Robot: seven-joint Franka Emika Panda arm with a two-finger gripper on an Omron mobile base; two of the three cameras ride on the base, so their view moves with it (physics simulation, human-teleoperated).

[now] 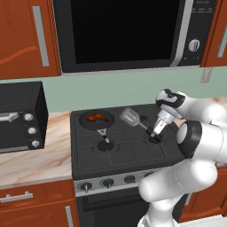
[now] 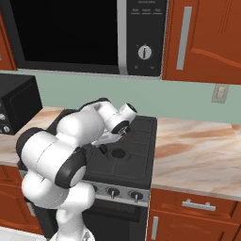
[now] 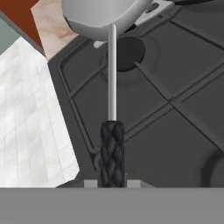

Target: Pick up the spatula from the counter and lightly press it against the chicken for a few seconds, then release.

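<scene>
Hand view: fingers [image 3: 91, 183] clamped on the spatula [image 3: 112, 92], dark woven handle, thin silver shaft, blade seemingly pale grey.

You get bright, even, diffuse light across all three views — flat colours, only soft shading on the stove top [image 1: 128, 146] and a mild sheen along the spatula [image 3: 112, 92] — with coarse, slightly blurred edges throughout.
</scene>
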